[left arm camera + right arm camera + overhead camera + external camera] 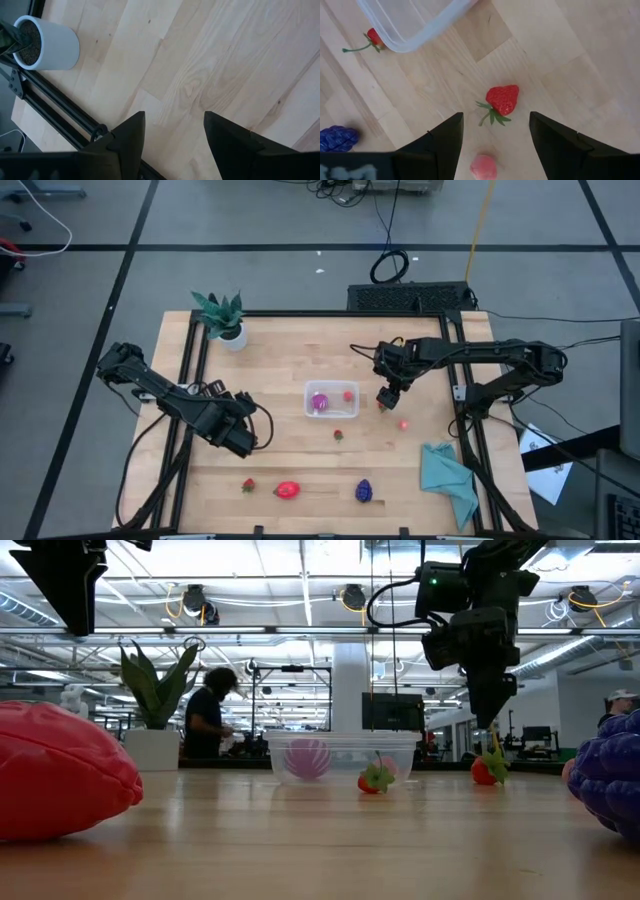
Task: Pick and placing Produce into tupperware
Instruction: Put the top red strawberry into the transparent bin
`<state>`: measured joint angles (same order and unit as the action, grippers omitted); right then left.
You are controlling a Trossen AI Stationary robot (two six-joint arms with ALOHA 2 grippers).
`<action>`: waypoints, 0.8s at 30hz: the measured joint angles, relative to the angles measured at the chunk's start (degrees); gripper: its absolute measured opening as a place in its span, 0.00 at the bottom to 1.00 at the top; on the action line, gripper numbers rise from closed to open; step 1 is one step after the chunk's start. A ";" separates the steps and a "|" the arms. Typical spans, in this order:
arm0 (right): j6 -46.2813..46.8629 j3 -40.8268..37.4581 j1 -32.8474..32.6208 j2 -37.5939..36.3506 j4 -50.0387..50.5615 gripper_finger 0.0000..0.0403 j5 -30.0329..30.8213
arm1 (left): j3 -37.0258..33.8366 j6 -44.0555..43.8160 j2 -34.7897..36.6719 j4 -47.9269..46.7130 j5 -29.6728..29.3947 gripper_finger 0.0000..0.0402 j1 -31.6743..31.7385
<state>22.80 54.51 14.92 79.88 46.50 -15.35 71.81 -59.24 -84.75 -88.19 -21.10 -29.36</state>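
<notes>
Your right gripper hangs just right of the tupperware, fingers spread and grasping nothing — a strawberry lies on the table between them, a small pink-red piece close by. Inside the tupperware you have a magenta ball and a small red piece. Near the front edge sit a bigger red piece and a purple cluster. Your left gripper waits at the table's left — released, empty.
</notes>
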 joint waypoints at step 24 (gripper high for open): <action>4.61 -7.96 -0.76 -0.02 -8.61 0.55 -2.05 | 0.00 0.44 0.02 1.54 -0.50 0.52 0.04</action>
<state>27.41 46.54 14.15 79.85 37.89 -17.41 71.81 -58.81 -84.73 -86.65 -21.61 -29.32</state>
